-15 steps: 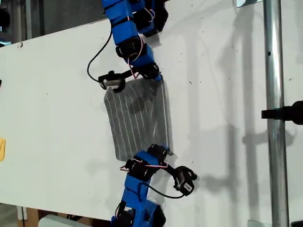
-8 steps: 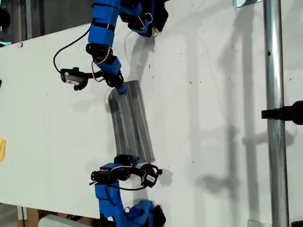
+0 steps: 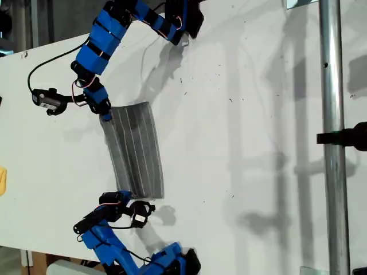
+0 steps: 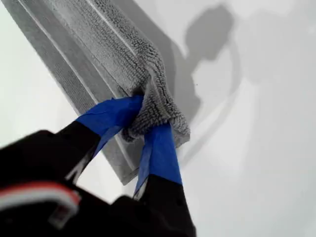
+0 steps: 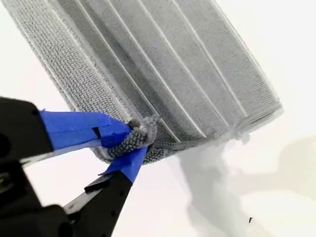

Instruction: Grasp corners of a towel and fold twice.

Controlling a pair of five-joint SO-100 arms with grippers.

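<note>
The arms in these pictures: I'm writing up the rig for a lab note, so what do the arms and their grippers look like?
Both arms are built of bright blue blocky segments joined by black joints. Thin black cables loop beside them, with thinner reddish and white wires at the joints. A small black camera module sticks out by each wrist. My first gripper and my second gripper have black fingers with tips wrapped in blue tape.

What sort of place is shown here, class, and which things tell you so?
Probably a robotics lab or workshop bench: a plain white table, a metal pole with a clamp, and two blue arms, each pinching the grey towel.
</note>
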